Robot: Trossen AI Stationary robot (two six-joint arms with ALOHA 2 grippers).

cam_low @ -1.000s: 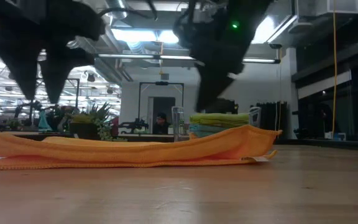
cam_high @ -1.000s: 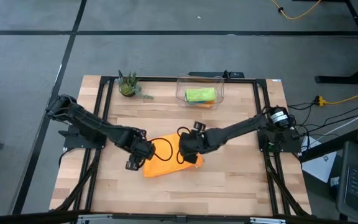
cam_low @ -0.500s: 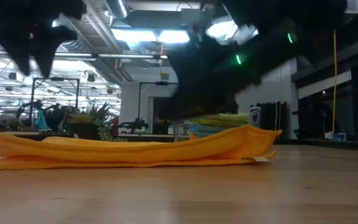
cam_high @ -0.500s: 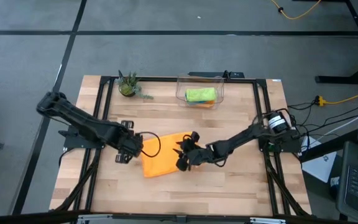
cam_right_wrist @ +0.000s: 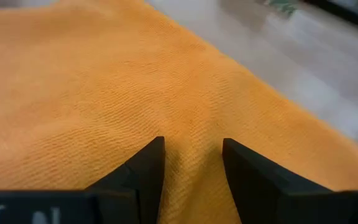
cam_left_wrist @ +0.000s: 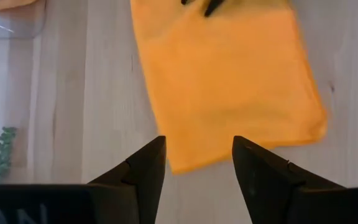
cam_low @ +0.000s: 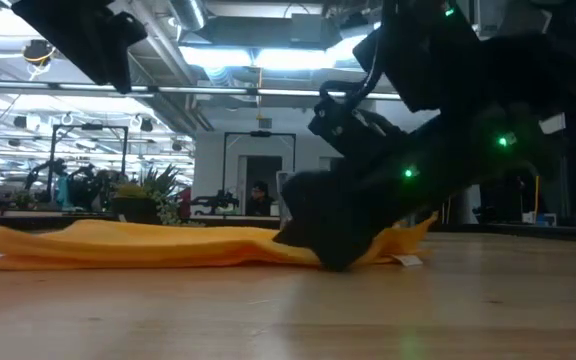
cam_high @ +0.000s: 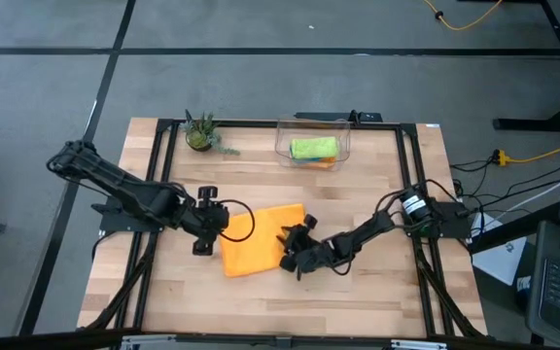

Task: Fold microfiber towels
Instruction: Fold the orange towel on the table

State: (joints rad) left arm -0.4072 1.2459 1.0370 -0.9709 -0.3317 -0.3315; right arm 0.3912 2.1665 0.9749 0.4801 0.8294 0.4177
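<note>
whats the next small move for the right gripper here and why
Probably close the right gripper on the orange towel: its open fingers sit low at the towel's right edge with cloth between them. The left gripper hangs open off the left edge.

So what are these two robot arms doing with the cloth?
They are folding an orange microfiber towel lying flat on the wooden table. The right gripper is low at its right edge, fingers open over the fabric. The left gripper hovers open at the left edge. More towels sit in the clear plastic bin.

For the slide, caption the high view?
Both open grippers, left gripper and right gripper, flank a flat orange towel.
</note>
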